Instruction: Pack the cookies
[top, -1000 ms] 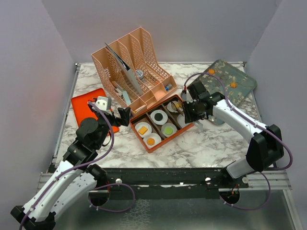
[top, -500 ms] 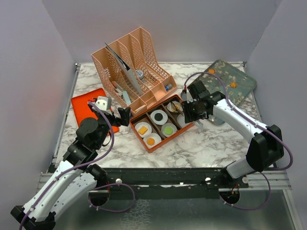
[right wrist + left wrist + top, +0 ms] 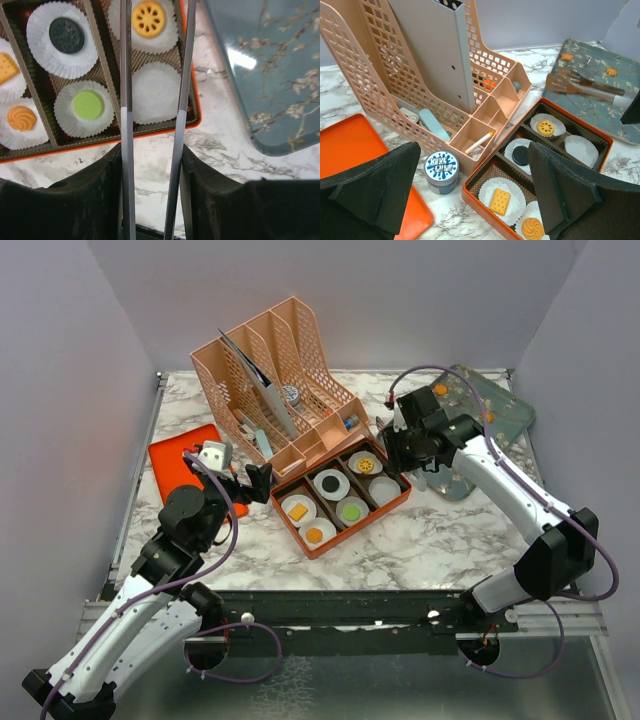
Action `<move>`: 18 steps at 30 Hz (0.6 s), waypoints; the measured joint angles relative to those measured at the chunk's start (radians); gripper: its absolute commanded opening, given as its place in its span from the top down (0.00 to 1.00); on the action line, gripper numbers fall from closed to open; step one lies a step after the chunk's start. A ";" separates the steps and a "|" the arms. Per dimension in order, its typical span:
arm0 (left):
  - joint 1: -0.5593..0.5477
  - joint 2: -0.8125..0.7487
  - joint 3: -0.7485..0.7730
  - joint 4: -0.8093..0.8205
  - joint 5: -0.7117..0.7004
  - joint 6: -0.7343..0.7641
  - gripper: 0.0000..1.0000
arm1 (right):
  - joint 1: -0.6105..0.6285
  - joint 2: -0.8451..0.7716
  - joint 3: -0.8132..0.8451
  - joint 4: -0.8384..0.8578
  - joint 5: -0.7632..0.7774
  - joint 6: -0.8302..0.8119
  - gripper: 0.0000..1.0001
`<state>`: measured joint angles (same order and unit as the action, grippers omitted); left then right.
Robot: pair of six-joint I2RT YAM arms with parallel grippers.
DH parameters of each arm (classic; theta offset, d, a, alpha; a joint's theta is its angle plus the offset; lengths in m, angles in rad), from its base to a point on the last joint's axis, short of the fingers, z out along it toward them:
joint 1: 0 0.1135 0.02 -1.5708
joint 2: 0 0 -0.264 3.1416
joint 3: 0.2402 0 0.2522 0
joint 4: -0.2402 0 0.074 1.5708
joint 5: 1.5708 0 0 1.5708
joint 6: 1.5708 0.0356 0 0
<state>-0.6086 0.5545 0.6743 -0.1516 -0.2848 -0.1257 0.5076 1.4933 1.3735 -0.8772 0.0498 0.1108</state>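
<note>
The orange box (image 3: 352, 531) holds paper cups with cookies: a black round (image 3: 330, 481), a yellow-orange square (image 3: 297, 511), an orange swirl (image 3: 314, 535), a green round (image 3: 351, 509) and an orange flower round (image 3: 365, 465). One cup (image 3: 156, 93) is empty. Two more orange cookies (image 3: 566, 56) (image 3: 611, 71) lie on the floral tray (image 3: 600, 107). My right gripper (image 3: 400, 448) (image 3: 152, 160) is shut on metal tongs (image 3: 125, 75), above the box's right end; the tongs are empty. My left gripper (image 3: 255, 483) (image 3: 470, 200) is open and empty, just left of the box.
A peach mesh desk organiser (image 3: 270, 390) stands behind the box. A blue-and-white tin (image 3: 441, 171) sits between it and an orange flat tray (image 3: 180, 455) at the left. Grey walls close in the marble table (image 3: 430, 540) on three sides.
My right gripper has lifted the tongs up and back from the box. The orange flower cookie now lies uncovered in the far right cup. The left arm has not moved.
</note>
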 measured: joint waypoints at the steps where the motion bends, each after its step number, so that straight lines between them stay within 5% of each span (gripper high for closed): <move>1: 0.000 0.000 0.000 0.000 0.000 0.000 0.01 | -0.005 0.002 0.014 -0.003 0.010 -0.004 0.57; 18: 0.000 -0.024 0.000 0.000 0.001 0.000 0.01 | -0.369 0.150 0.111 -0.003 0.117 -0.003 0.58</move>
<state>-0.6086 0.5304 0.6743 -0.1513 -0.2840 -0.1261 0.1390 1.6428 1.4845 -0.8806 0.1673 0.1078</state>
